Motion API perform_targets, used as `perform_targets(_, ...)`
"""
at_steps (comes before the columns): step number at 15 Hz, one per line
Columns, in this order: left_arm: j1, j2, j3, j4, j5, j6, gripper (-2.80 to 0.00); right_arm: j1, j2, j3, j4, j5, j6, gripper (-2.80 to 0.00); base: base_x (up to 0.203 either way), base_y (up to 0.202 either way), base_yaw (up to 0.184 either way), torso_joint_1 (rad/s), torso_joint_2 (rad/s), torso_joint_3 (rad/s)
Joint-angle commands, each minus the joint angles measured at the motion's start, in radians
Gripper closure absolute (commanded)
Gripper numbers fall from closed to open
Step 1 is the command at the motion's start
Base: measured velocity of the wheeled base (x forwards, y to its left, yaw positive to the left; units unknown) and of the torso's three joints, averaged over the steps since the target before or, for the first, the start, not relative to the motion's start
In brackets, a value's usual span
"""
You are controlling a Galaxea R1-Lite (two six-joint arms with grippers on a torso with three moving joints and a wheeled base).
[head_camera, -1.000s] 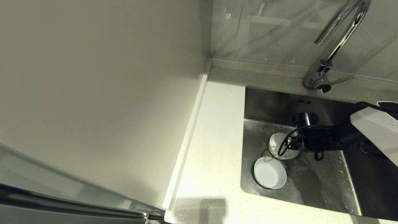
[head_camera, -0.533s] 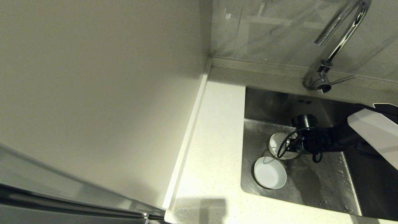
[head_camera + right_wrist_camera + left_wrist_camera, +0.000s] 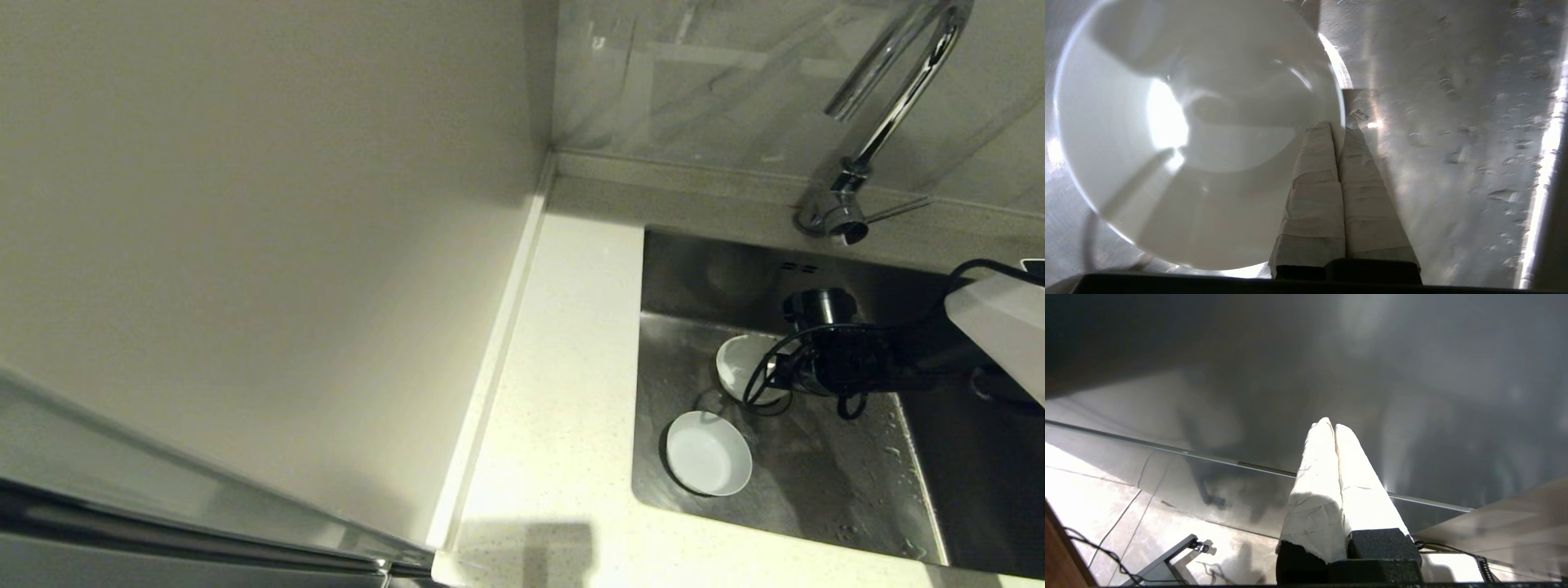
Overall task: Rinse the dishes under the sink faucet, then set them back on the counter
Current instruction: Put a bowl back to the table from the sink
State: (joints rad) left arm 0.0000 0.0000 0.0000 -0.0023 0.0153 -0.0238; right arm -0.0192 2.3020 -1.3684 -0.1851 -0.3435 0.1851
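Cream wall panel (image 3: pixel 269 245) filling the left of the head view. White speckled worktop (image 3: pixel 563 392) beside it, with a low raised strip along the wall. Steel sink (image 3: pixel 841 482) set into the worktop, wet with droplets. Chrome faucet (image 3: pixel 886 106) arching above the sink's back edge, thin lever at its base. Right arm reaching into the sink from the right. Two bowls inside the sink: white bowl (image 3: pixel 743 366) tilted, its rim pinched between the taped jaws of the right gripper (image 3: pixel 1340 134), one finger inside the rim and one outside; pale bowl (image 3: pixel 709 453) resting upright near the front left corner, just apart from the white bowl. Left gripper (image 3: pixel 1334 426) parked away from the sink, jaws pressed together, gripping nothing.
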Motion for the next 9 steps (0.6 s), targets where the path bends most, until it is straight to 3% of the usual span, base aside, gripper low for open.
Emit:
perform_targets(1, 0.0, -0.003, 0.0, -0.001, 0.0, -0.001, 0.0, -0.011, -0.064, 0.019, -0.003, -0.005, -0.002, 0.0, 0.0, 0.0, 0.0, 0.0, 0.0, 0.0)
perform_targets(5, 0.0, -0.003, 0.0, -0.001, 0.0, -0.001, 0.0, -0.051, -0.29, 0.123, -0.001, -0.011, -0.059, 0.0, 0.0, 0.0, 0.0, 0.0, 0.0, 0.0)
perform_targets(9, 0.0, -0.003, 0.0, -0.001, 0.001, -0.001, 0.0, -0.138, -0.56, 0.377, 0.0, -0.009, -0.146, 0.0, 0.0, 0.0, 0.0, 0.0, 0.0, 0.0)
